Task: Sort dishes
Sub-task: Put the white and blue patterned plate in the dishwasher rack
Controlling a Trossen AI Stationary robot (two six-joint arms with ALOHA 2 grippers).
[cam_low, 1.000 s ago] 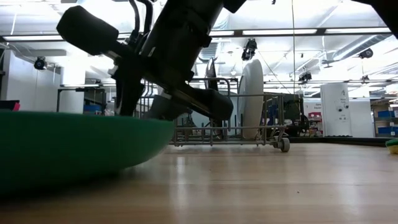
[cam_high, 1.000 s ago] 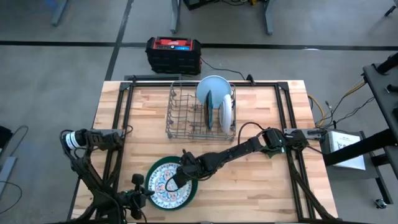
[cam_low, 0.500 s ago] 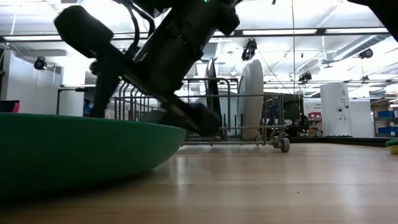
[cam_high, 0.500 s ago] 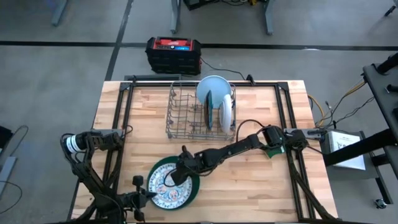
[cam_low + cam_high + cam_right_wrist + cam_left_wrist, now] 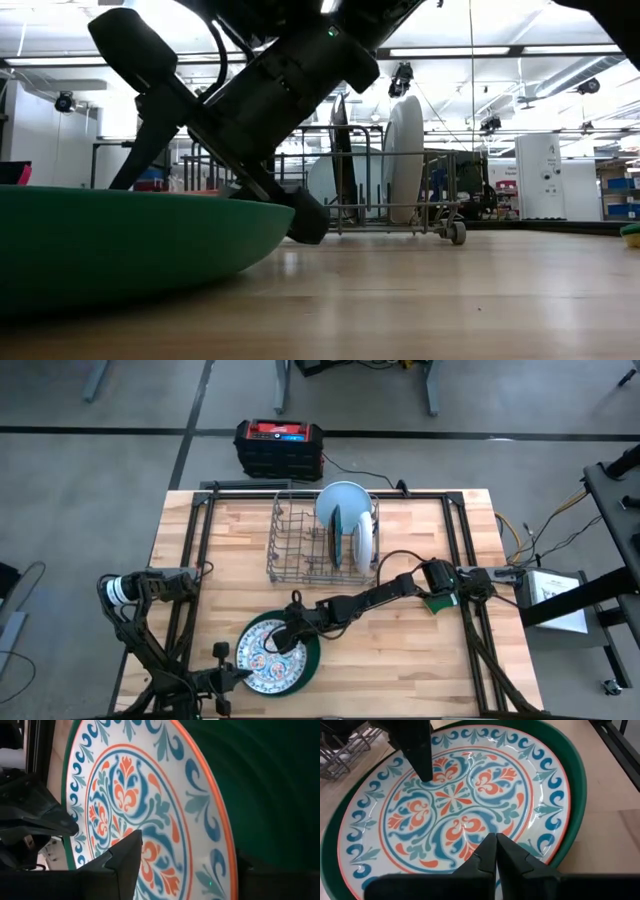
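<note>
Patterned plate [image 5: 268,657]: it lay face up inside the larger green plate [image 5: 311,653], near the front edge of the desk [image 5: 400,660], and what a show of blue and orange scrollwork on white.
Green plate: flat on the desk, its dark rim ringing the patterned one; in the low view [image 5: 120,240] it filled the near left.
Right gripper [image 5: 284,643]: reached in from the right side, right down over the far-right part of the patterned plate; jaws spread, one dark finger [image 5: 127,857] over the plate's face, the other off toward the green rim. Nothing pinched that could be seen.
Left gripper [image 5: 243,675]: low at the front-left edge of the plates, jaws pressed together, tips [image 5: 495,851] meeting just over the patterned plate's near edge.
Rack [image 5: 305,545]: grey wire, set at the back middle of the desk, well apart from the stacked pair.
Racked plates: a pale blue plate [image 5: 345,500] and a white plate [image 5: 366,540] stood on edge at the rack's right end, with a dark teal one [image 5: 337,538] upright between them.
Beyond the desk: a black and red box [image 5: 279,446] on the floor.
</note>
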